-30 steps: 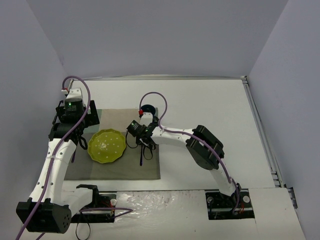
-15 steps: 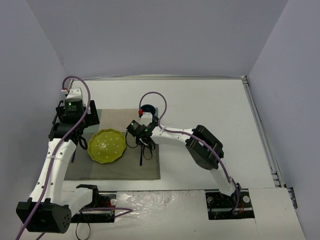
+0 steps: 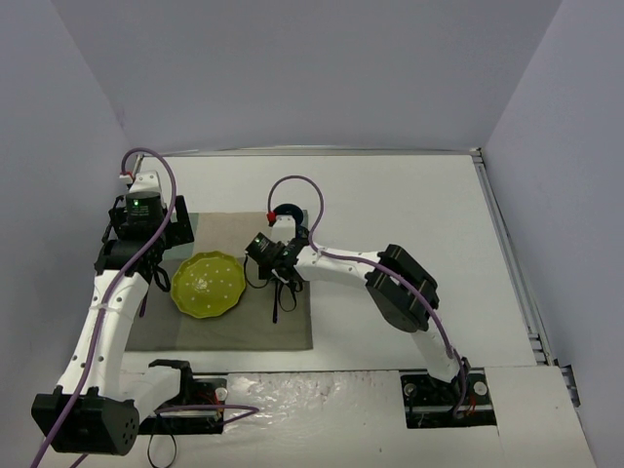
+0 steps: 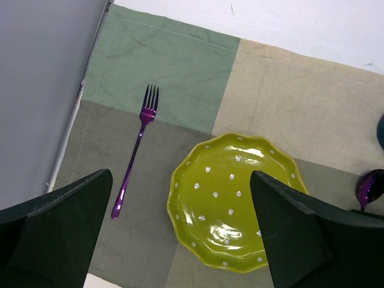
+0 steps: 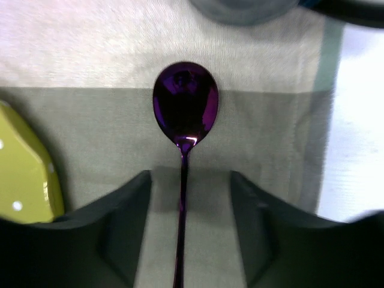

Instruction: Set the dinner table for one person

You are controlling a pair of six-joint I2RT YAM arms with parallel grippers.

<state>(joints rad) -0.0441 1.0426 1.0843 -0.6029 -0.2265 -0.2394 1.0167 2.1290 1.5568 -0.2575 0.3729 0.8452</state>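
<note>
here, white dinner table (image 3: 409,195) amid grey walls (image 3: 292,68)

We see the dinner table (image 3: 419,205) w/ a grey-green placemat (image 3: 244,333) at its near-left. A yellow-green plate (image 3: 208,284) sits mid-mat. Left gripper (image 3: 162,233) hangs over the mat's left side, just beside the plate. Right gripper (image 3: 278,273) is low over the mat's right strip, above a thin dark spoon (image 3: 276,304). A dark round item (image 3: 291,208) sits at the mat's far-right corner.
</note>
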